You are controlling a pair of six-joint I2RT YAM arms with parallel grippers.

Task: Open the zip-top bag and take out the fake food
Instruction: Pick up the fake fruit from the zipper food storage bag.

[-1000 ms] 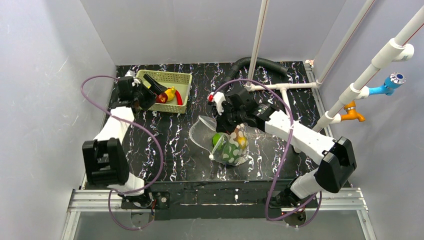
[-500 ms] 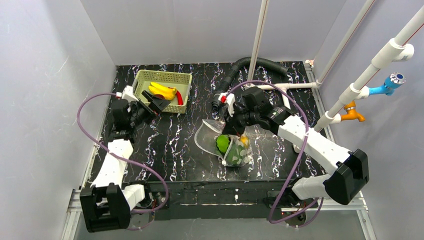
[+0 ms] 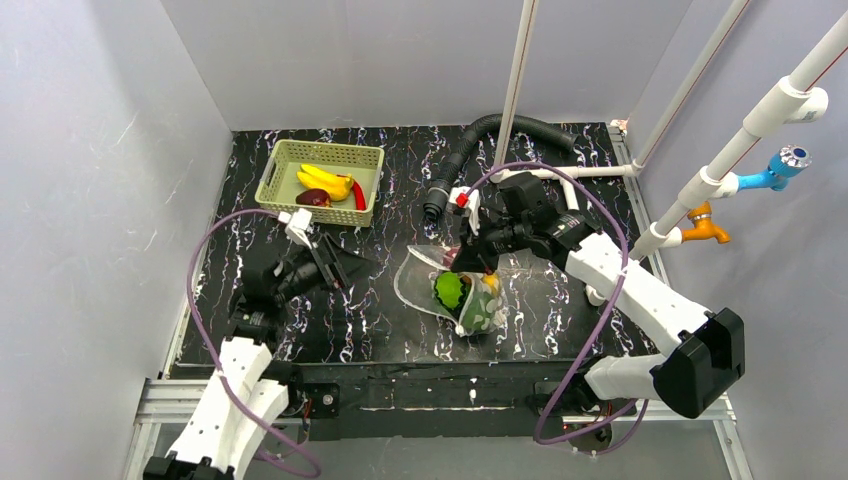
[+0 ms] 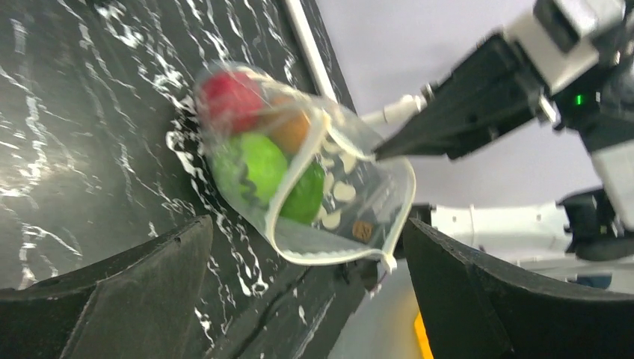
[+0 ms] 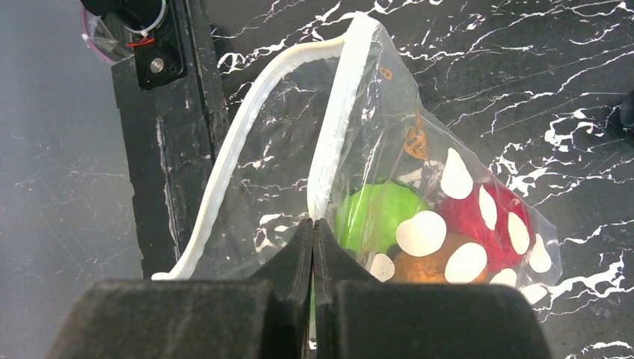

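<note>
Centre frame on the counter: zip-top bag, mouth gaping, fake food inside. Zip rim pinched between clenched right fingers; toward frame left, left fingers spread wide, holding nothing.

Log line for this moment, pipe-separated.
right gripper: shut on zip-top bag rim | left gripper: open, facing bag mouth | fake food: some in bag, some in basket
</note>
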